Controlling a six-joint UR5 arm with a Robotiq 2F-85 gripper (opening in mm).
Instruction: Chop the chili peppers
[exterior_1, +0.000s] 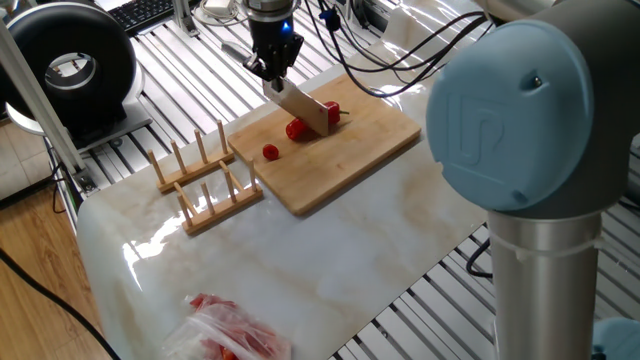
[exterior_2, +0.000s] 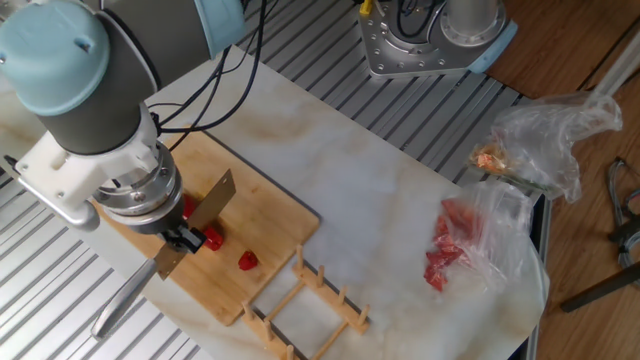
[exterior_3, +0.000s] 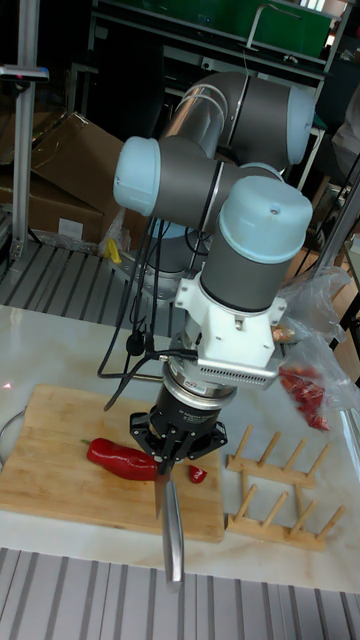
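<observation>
The pale marble-patterned desk (exterior_1: 330, 255) is carrying three things directly on its glossy top, and it is sitting over a ribbed metal base (exterior_2: 300, 60) that shows at its edges. A rectangular light bamboo chopping board (exterior_1: 340, 150) is lying flat near one corner, roughly parallel to the desk's edges. Just beside the board, a small slatted wooden dish rack (exterior_1: 200, 180) with upright pegs is standing; in the other fixed view (exterior_2: 305, 305) it is sitting close against the board's corner. Well apart from both, toward the opposite end, a crumpled clear plastic bag (exterior_2: 480, 240) showing red through it is resting partly over the desk's edge.
</observation>
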